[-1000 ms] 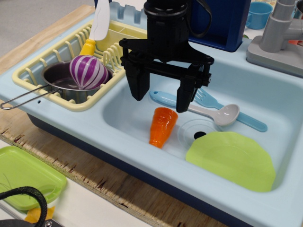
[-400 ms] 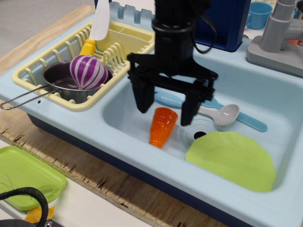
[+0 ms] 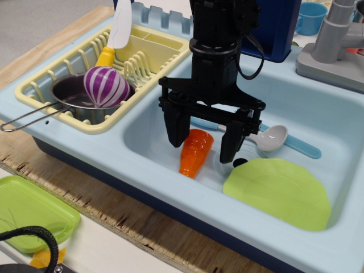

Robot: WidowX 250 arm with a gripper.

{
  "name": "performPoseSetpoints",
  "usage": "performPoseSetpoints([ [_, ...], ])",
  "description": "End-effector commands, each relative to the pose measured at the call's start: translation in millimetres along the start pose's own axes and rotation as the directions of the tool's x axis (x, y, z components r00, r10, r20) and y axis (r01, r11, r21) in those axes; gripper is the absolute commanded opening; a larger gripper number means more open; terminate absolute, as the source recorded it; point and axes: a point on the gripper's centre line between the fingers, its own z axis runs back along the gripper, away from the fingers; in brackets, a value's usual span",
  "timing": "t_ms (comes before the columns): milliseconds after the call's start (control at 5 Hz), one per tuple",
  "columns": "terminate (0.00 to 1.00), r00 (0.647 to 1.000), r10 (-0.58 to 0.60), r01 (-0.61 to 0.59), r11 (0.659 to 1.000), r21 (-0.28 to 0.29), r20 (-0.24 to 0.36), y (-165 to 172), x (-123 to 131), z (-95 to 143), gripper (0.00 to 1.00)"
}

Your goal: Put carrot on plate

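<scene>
Far left, at the bottom edge: a lime-green rounded-rectangular plastic tray [image 3: 28, 213] with raised rim sits on the white surface [image 3: 114, 256], beside a worn wooden board.

Left of centre: a pale-yellow plastic dish rack [image 3: 62, 68] holds a dark metal saucepan [image 3: 71, 96] with a wire handle. A purple-and-white striped ball-shaped toy [image 3: 106, 86] rests in the saucepan.

Centre: in the light-blue plastic toy sink basin [image 3: 318, 114], the glossy orange plastic toy carrot [image 3: 194, 152] lies on the basin floor, wide flat end toward the back, narrow end toward the front wall. The black two-fingered claw [image 3: 203, 140] hangs over the wide end, spread wide, one finger on each side of the carrot. It grips nothing; contact between fingers and carrot cannot be judged.

Right of centre: a grey plastic spoon [image 3: 267, 137] and a blue plastic fork [image 3: 298, 146] lie behind the drain.

Right: the flat round lime-green plastic plate [image 3: 278, 192] lies in the basin, near the carrot but apart from it.
</scene>
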Motion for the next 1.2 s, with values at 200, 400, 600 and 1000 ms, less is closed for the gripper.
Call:
performPoseSetpoints([
  [200, 0.0, 1.0, 0.005, -0.005, 1.0, 0.001, -0.011, 4.9, -1.5, -11.7, 1.0],
  [400, 0.0, 1.0, 0.015, -0.015, 1.0, 0.005, -0.017, 8.7, -2.4, -16.2, 1.0],
  [600, 0.0, 1.0, 0.027, -0.027, 1.0, 0.013, -0.009, 10.1, -1.8, -15.2, 1.0],
  [1000, 0.0, 0.998, 0.045, -0.046, 0.999, 0.028, 0.042, 8.7, -2.1, 7.8, 0.0],
])
